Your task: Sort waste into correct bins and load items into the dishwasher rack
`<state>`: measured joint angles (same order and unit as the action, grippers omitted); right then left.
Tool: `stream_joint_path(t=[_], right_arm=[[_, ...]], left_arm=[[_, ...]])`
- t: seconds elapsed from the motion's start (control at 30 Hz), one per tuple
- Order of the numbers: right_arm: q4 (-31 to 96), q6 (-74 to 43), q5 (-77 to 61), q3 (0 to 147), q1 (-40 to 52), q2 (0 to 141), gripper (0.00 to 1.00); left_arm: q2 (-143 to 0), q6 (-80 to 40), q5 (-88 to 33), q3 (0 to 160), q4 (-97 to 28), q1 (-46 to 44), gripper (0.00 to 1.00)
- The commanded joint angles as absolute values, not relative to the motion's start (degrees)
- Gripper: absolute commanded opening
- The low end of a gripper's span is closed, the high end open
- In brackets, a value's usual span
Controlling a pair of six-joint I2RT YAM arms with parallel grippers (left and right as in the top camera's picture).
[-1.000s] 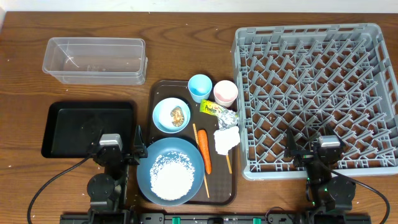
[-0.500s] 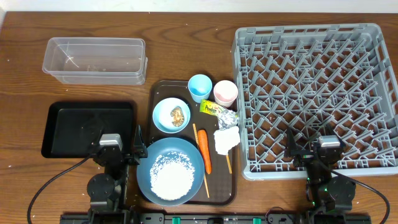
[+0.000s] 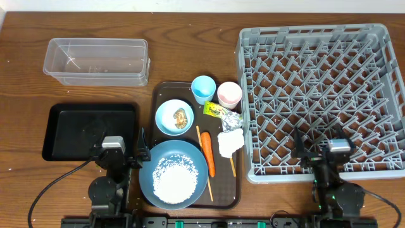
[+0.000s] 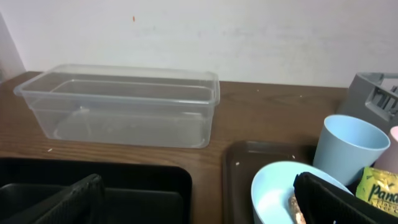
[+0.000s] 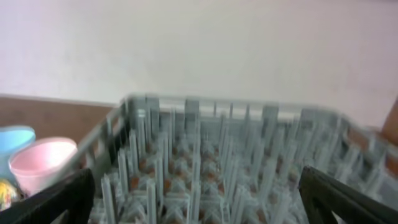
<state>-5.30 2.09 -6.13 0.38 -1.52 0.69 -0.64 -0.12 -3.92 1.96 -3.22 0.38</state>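
Observation:
On the brown serving tray, the blue plate (image 3: 149, 166) holds white rice (image 3: 174, 180). The small light-blue bowl (image 3: 166, 114) holds a brown lump (image 3: 181, 118). Beside them lie the carrot (image 3: 207, 153), foil wrapper (image 3: 221, 113), napkin (image 3: 230, 142) and chopsticks (image 3: 204, 166). At the tray's back stand the light-blue cup (image 3: 203, 88) and pink cup (image 3: 229, 95). The grey rack (image 3: 323, 82) fills the right side. My left gripper (image 3: 120, 147) is open over the black tray's (image 3: 76, 126) near right corner. My right gripper (image 3: 319, 151) is open over the rack's front edge. Neither holds anything.
The clear tub (image 3: 95, 61) stands at the back left, also seen in the left wrist view as a tub (image 4: 124, 106) beyond the bowl (image 4: 273, 193). The serving tray (image 3: 224, 190) lies between black tray and rack. The rack's pegs (image 5: 205, 155) fill the blurred right wrist view.
The right arm has risen slightly over the rack's front edge. The left arm and all objects have stayed put.

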Motion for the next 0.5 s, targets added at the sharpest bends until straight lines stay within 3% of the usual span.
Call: stream_joint_path(t=[0.0,0.17,0.47], right_arm=[[-8.78,1.32,-9.1,0.32,-1.1,0.38,0.99],[-9.93,1.02,-11.46,2.59,-1.1,0.49,0.99],[-8.95,1.39,-12.12,17.1,-1.1,10.66,0.99]], left_arm=[[-1.52,0.45,-5.39,5.37,-7.16,0.73,0.98],[-8.67,0.99,-5.41,14.26,-13.02,0.73,0.98],[-35.22,-1.76,-8.4,41.43,-29.5,0.71,0.98]])
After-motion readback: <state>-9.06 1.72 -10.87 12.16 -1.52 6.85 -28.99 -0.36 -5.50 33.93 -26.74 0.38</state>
